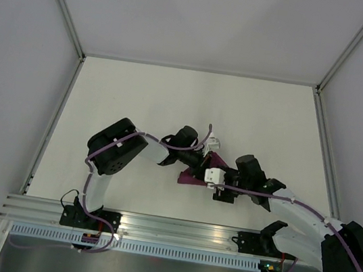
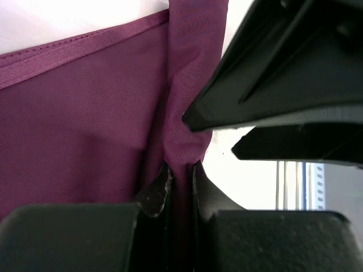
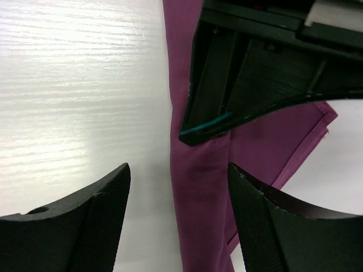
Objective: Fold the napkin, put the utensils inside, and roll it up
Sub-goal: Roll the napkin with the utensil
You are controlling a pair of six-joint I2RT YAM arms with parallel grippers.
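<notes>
The magenta napkin [image 1: 191, 177] lies partly spread flat, with a raised fold along it, between my two grippers at the table's middle. In the left wrist view my left gripper [image 2: 181, 170] is shut on a raised fold of the napkin [image 2: 85, 113], with cloth pinched between its fingertips. My right gripper [image 3: 177, 170] stands open, its fingers on either side of the long folded strip of napkin [image 3: 198, 192] without touching it. The left gripper's black fingers [image 3: 255, 73] hang just beyond, over the same strip. The utensils are hidden from view.
The white table [image 1: 173, 100] is walled by grey panels at the back and sides. An aluminium rail [image 1: 167, 228] with both arm bases runs along the near edge. The two wrists are crowded close together over the cloth.
</notes>
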